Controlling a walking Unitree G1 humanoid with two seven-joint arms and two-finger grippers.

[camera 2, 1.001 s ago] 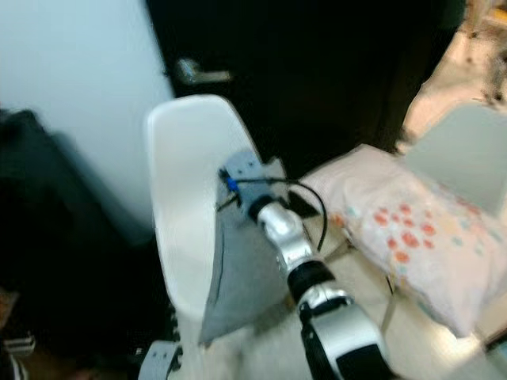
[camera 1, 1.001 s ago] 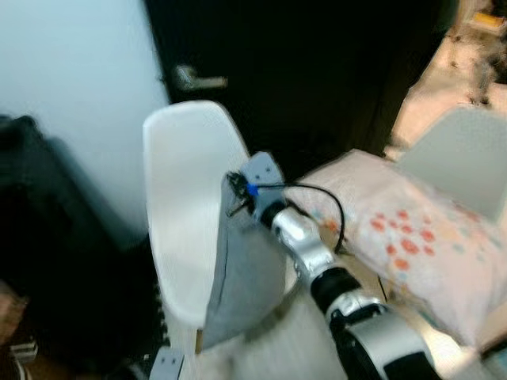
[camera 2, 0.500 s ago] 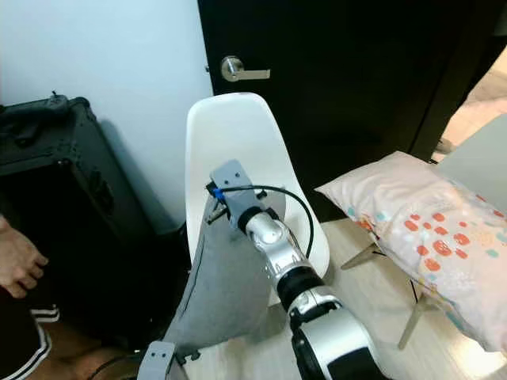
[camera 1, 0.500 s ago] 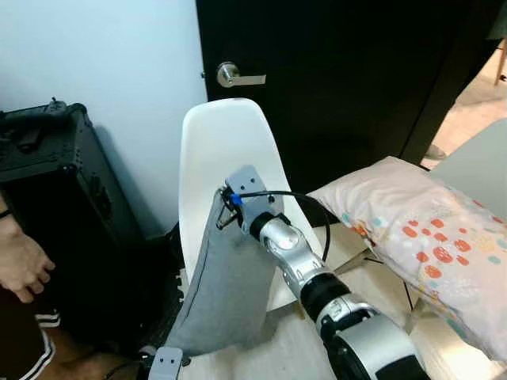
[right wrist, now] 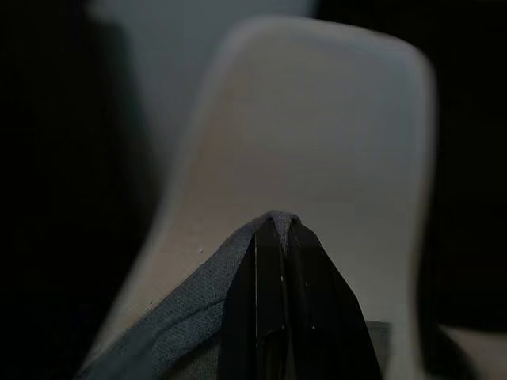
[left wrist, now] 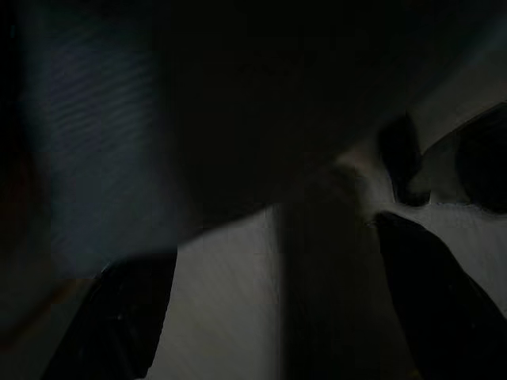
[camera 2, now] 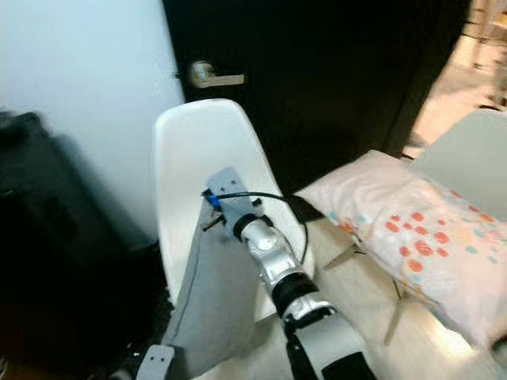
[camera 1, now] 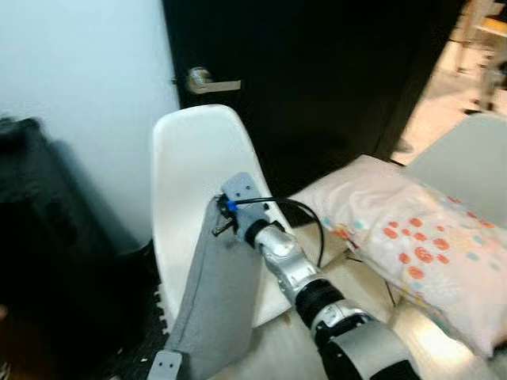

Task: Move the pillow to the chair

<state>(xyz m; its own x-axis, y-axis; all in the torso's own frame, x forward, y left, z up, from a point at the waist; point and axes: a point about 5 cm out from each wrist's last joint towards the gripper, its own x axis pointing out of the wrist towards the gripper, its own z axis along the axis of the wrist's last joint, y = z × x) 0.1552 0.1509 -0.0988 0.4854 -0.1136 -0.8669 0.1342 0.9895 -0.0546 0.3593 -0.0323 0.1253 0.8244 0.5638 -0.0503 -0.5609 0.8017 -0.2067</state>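
A grey pillow (camera 1: 214,309) hangs upright in front of the white shell chair (camera 1: 190,158), its lower part level with the seat. My right gripper (camera 1: 222,220) is shut on the pillow's top corner; in the right wrist view the closed black fingers (right wrist: 273,277) pinch the grey fabric (right wrist: 198,317) with the chair back (right wrist: 317,142) just beyond. The left arm hangs low. Its dark wrist view shows two black fingers (left wrist: 131,317) spread apart over pale floor, with nothing between them.
A floral white pillow (camera 1: 412,237) lies on a second pale chair (camera 1: 467,150) at the right. Behind the white chair are a black door (camera 1: 317,79) with a metal handle (camera 1: 207,81) and a pale wall. A black case (camera 1: 40,237) stands at the left.
The whole picture has shifted and blurred, so the camera moved. The person's hand at the left edge is out of frame. My right gripper still holds the grey pillow before the chair.
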